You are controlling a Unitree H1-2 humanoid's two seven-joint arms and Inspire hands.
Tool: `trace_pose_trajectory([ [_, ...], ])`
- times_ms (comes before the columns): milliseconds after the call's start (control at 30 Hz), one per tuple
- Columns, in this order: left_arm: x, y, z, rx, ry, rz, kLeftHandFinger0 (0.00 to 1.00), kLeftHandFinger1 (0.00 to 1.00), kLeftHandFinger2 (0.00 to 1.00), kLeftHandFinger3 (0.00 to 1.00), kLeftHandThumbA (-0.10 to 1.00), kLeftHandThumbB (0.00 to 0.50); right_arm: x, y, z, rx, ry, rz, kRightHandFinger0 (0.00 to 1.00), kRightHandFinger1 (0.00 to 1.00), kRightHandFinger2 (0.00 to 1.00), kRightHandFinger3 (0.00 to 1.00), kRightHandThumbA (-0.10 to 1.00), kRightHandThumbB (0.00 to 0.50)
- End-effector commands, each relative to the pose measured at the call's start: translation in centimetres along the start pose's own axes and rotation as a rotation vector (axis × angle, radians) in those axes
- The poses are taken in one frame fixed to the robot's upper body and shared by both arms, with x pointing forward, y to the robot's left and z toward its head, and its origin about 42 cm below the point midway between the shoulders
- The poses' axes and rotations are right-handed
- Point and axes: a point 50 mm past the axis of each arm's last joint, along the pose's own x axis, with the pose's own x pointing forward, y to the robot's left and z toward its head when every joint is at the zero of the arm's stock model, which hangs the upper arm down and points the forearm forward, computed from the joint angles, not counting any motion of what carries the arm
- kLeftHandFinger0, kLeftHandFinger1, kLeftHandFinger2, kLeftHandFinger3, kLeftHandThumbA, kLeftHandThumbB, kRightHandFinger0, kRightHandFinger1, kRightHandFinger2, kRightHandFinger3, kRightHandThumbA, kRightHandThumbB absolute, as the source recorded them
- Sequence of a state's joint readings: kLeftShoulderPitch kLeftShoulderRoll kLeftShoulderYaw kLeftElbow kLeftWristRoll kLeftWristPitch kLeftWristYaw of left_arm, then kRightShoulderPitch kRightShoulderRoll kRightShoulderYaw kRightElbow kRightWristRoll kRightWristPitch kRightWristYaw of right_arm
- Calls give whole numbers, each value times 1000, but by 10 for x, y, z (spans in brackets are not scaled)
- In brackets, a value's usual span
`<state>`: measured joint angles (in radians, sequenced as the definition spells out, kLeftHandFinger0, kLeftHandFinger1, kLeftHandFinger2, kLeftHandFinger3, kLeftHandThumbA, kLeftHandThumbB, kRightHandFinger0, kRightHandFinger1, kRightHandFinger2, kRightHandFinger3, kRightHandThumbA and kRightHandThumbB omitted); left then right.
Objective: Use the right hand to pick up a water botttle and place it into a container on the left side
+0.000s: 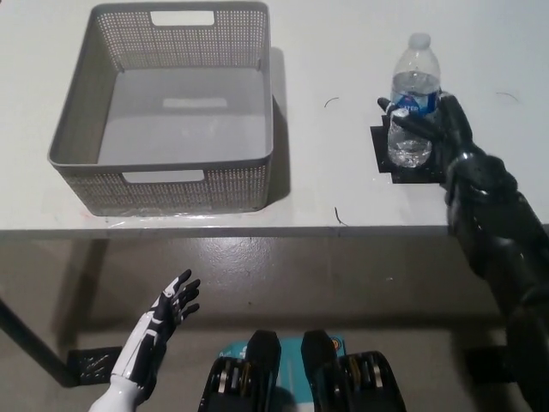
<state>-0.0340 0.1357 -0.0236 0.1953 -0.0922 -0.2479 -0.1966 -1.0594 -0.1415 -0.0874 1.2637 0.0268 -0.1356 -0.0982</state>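
Observation:
A clear water bottle (413, 86) with a blue label and white cap stands upright on a black tape square (383, 154) at the table's right. My black right hand (446, 129) has its fingers wrapped across the bottle's middle from the right. The bottle's base still looks to be on the tape. A grey perforated basket (77, 137) sits on the table's left, with nothing inside. My white left hand (167, 313) rests open low at the left, below the table's front edge.
The white table (343, 51) ends at a front edge (343, 228) running across the picture's middle. A span of bare tabletop separates the basket and the bottle. Black tape marks the floor (86, 365) at the lower left.

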Motion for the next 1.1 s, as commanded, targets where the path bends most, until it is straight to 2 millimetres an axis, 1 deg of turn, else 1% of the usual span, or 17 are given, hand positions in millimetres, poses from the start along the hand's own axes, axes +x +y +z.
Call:
trace_pose_trajectory([
  [0,6,4,14,3,-61,-23,1000,1000,1000,1000,1000,166,15,25,101,-22,-287,-197,0,59,457,393,-100,141],
  [100,4,5,14,6,-62,-28,1000,1000,1000,1000,1000,165,14,30,101,-25,-297,-196,0,105,525,531,-100,128],
  [167,3,5,14,7,-59,-27,1000,1000,1000,1000,1000,174,13,34,103,-17,-312,-198,0,101,521,547,-100,119],
  [200,2,5,14,4,-59,-28,1000,1000,1000,1000,1000,174,12,34,104,-20,-324,-198,0,114,537,638,-100,128],
  [233,2,5,14,-1,-59,-31,1000,1000,1000,1000,1000,174,12,36,108,-24,-351,-194,0,116,514,648,-100,126],
  [267,2,5,14,0,-58,-30,1000,1000,1000,1000,1000,177,11,37,113,-23,-377,-188,0,103,479,454,-100,122],
  [300,1,5,13,2,-56,-29,1000,1000,1000,1000,1000,178,10,39,116,-17,-395,-184,0,106,481,426,-100,122],
  [333,2,6,13,4,-59,-29,1000,1000,1000,1000,1000,170,9,44,126,-12,-432,-177,0,157,552,441,-100,111],
  [400,3,7,13,12,-63,-26,1000,1000,1000,1000,1000,174,6,54,144,3,-487,-146,0,242,643,585,-100,101],
  [600,3,4,12,26,-66,-29,1000,1000,1000,1000,1000,163,-18,99,202,18,-676,-79,0,244,605,534,-100,104],
  [700,3,4,12,25,-58,-26,1000,1000,1000,1000,1000,212,-33,131,225,46,-736,-21,0,235,597,562,-100,121],
  [800,4,4,13,52,-58,-31,1000,1000,1000,1000,1000,224,-48,161,241,63,-769,23,0,224,620,634,-100,129],
  [833,4,4,13,53,-58,-32,1000,1000,1000,1000,1000,224,-48,161,241,63,-769,22,0,223,620,633,-100,130],
  [867,4,5,13,56,-53,-32,1000,1000,1000,1000,1000,237,-52,179,244,50,-767,50,5,263,646,647,-100,131],
  [900,5,5,14,60,-53,-32,1000,1000,1000,1000,1000,240,-53,182,244,51,-764,57,0,232,580,559,-100,127],
  [933,5,5,14,63,-59,-37,1000,1000,1000,1000,1000,233,-55,193,242,45,-758,87,0,195,565,542,-100,119],
  [1067,5,6,17,74,-67,-38,1000,1000,1000,1000,1000,227,-61,222,229,47,-704,120,0,221,663,628,-100,116],
])
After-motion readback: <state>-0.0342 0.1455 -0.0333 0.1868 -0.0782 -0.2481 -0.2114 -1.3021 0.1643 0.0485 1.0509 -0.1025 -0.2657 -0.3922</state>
